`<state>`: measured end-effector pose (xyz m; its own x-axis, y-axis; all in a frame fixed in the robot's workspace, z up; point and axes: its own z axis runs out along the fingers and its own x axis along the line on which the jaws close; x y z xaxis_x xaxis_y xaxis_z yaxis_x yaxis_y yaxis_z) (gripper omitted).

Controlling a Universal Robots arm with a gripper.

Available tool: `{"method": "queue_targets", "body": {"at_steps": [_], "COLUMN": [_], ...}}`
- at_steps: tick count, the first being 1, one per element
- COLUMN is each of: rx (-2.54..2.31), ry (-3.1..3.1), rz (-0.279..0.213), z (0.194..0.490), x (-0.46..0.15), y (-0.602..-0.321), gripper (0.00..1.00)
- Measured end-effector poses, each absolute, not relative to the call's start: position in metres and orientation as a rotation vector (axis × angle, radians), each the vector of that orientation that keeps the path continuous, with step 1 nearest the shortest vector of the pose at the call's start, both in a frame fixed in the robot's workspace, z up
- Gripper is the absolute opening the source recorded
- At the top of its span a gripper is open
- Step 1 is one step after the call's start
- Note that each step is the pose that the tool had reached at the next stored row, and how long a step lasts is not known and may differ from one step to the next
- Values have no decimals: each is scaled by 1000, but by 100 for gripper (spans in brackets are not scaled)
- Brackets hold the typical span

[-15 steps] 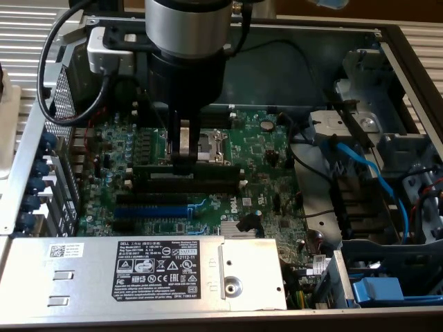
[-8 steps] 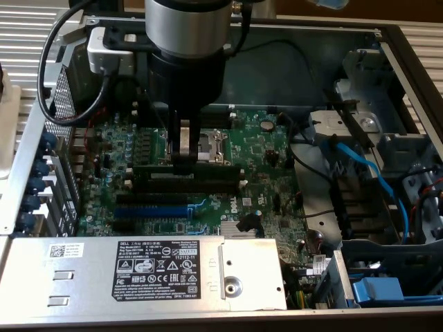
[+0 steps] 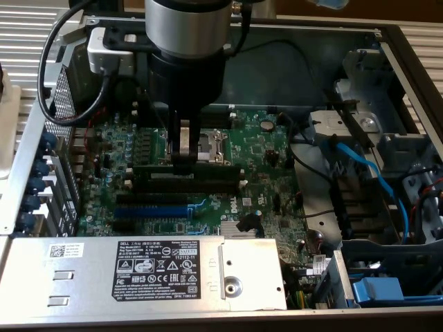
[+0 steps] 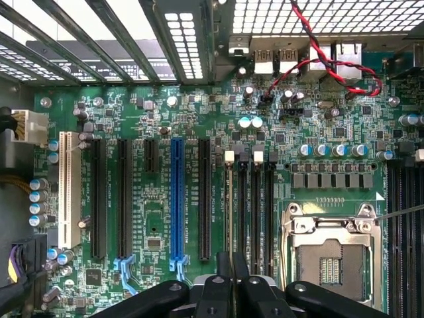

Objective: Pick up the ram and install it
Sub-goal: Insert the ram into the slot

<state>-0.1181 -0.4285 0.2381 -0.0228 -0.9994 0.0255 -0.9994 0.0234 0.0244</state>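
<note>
We judge the work to be at the install step: the fingers (image 3: pixel 181 142) are down over the motherboard (image 3: pixel 271 149), pressed together on the ram (image 3: pixel 214 168). They grip it near its middle, so the stick runs out to either side of them. The ram stands on its long edge directly below the fingers, in or just at the mouth of one of the memory slots (image 4: pixel 255 212). We cannot tell whether it is fully seated.

As we read it, seating the stick calls for a straight downward push. It must stay upright and level along the slot, so that both ends go in together and the white end clips (image 4: pixel 229 157) can catch.

The ram is a long, thin, rigid dark board, narrow enough that the fingers nearly meet around it. The slots just beside the fingers are long black plastic channels lying parallel. Well off to one side of the fingers lies a glossy blue slot (image 4: pixel 177 199). To the other side is the square metal-framed processor socket (image 4: pixel 331 258). The green board is crowded with small shiny capacitors and fine traces.
</note>
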Motion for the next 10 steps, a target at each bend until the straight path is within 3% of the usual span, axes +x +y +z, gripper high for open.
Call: {"method": "queue_targets", "body": {"at_steps": [10], "rx": [2169], "ry": [-2223], "rz": [1], "z": [237], "x": [-119], "y": [-427], "gripper": [12]}}
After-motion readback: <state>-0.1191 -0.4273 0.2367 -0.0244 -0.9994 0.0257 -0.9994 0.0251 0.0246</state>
